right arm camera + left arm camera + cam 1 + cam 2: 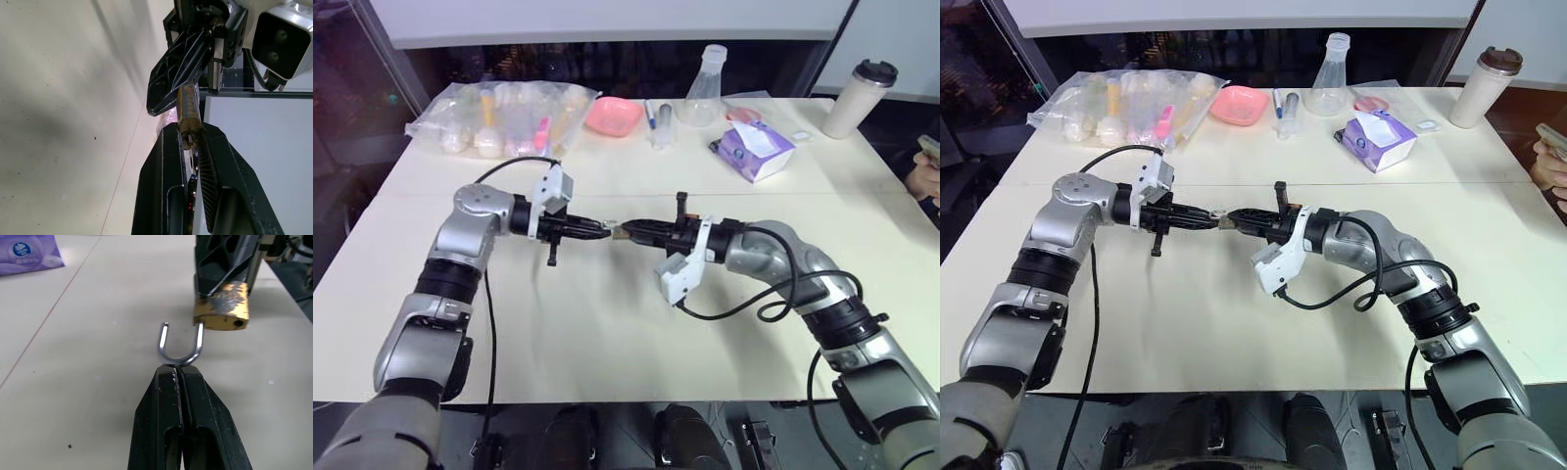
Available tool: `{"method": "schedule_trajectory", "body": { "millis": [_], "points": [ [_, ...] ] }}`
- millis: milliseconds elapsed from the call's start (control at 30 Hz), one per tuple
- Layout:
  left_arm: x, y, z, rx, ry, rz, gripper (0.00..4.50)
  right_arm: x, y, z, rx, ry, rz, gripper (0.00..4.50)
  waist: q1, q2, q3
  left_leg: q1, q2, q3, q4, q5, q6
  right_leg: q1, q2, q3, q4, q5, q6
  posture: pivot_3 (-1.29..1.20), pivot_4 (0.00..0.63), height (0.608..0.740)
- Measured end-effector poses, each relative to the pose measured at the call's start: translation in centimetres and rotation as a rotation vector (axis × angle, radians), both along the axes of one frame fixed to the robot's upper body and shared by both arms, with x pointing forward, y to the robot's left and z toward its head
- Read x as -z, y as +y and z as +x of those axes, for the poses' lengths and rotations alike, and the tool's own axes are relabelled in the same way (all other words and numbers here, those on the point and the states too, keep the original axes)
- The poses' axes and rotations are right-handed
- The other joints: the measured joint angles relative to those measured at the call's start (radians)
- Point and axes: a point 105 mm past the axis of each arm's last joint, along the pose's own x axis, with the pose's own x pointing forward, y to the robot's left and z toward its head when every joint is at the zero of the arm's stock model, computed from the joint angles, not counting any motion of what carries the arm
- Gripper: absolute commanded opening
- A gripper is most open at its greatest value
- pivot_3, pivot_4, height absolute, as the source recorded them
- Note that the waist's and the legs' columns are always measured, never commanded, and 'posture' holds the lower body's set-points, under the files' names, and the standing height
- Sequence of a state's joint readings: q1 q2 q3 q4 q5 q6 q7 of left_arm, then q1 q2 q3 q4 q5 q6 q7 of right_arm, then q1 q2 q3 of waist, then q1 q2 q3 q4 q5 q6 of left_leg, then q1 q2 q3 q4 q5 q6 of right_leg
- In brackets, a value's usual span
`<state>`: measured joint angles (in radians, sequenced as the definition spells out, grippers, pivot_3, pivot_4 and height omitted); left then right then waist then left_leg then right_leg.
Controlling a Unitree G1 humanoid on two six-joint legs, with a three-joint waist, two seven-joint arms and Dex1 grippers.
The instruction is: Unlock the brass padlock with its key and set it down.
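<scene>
The left gripper [179, 374] is pressed together on the bend of the padlock's silvery shackle [180, 345], so the thin wire loop is pinched right at the fingertips. One leg of the shackle is seen free in the air, its end clear of the body, while the other leg runs into the brass padlock [222, 308]; the lock is therefore judged to be open already. The brass body is clamped between the fingers of the right gripper [191, 134], whose jaws are closed on its flat sides.

The lock is held between the two grippers in mid-air, above the table [607, 333], at about the middle of the tabletop. The grippers are pointed toward each other, tip to tip, probably so that the body can be braced by one arm while the shackle is pulled or swung by the other. A thin silvery key can be made out in the lock from the right wrist view, between the right gripper's fingers.

With the shackle sprung, what is judged to remain is the setting down. A light pinch on round wire may slip, so care would be needed there.

Further out, things are kept well apart from the work along the far edge of the table: a plastic bag [499, 117], a pink dish [613, 115], a flask [704, 93], a purple tissue pack [756, 150] and a lidded cup [860, 98].
</scene>
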<state>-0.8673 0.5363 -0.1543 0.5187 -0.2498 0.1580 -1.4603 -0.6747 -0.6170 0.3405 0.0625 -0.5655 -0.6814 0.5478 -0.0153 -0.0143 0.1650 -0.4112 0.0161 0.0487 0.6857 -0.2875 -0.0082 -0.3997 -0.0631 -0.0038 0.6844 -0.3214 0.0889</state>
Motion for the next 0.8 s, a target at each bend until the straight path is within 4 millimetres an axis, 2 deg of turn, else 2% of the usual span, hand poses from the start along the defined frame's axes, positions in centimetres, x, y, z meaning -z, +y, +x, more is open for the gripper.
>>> {"method": "schedule_trajectory", "body": {
  "millis": [200,367,500,600,733,800],
  "points": [
    [0.7,2.1,-0.5,-0.001,0.008,0.075,0.03,0.9,-0.5,0.5,0.026,0.036,-0.002,0.00,-0.002,0.000,0.000,0.000,0.000,0.000,0.000,0.000,0.000,0.000,0.000,0.000,0.000,0.000,0.000,0.00,0.150,0.715],
    [1.9,3.9,-0.8,-0.046,0.033,0.124,0.03,4.1,-2.9,3.1,0.160,0.106,-0.010,0.00,0.004,0.000,0.000,0.000,0.000,0.000,0.000,0.000,0.000,0.000,0.000,0.000,0.000,0.000,0.000,0.00,0.150,0.715],
    [1.8,3.7,-0.6,-0.084,0.029,0.108,0.03,6.7,-4.5,4.7,0.258,0.157,-0.016,0.00,0.000,0.000,0.000,0.000,0.000,0.001,0.000,0.000,0.000,0.000,0.000,0.000,0.000,0.000,0.000,0.00,0.150,0.715],
    [1.2,3.5,-0.5,-0.103,0.007,0.089,0.03,7.9,-4.3,5.0,0.266,0.177,-0.036,0.00,-0.005,0.000,0.000,0.000,0.000,0.001,0.000,0.000,0.000,0.000,0.000,0.000,0.000,0.000,0.000,0.00,0.150,0.715],
    [1.5,2.8,-0.7,-0.122,0.001,0.066,0.00,9.2,-3.7,5.3,0.260,0.186,-0.070,1.69,-0.007,0.000,0.000,0.001,0.001,0.001,-0.001,0.000,0.000,0.000,0.000,0.000,0.000,0.000,0.000,0.00,0.150,0.715],
    [2.1,2.9,-1.0,-0.129,0.017,0.068,0.00,8.7,-3.6,5.4,0.256,0.169,-0.052,2.78,-0.007,0.000,0.000,0.001,0.001,0.001,-0.001,0.000,-0.001,0.000,0.000,0.000,0.001,0.000,0.000,0.00,0.150,0.715]
  ]
}}
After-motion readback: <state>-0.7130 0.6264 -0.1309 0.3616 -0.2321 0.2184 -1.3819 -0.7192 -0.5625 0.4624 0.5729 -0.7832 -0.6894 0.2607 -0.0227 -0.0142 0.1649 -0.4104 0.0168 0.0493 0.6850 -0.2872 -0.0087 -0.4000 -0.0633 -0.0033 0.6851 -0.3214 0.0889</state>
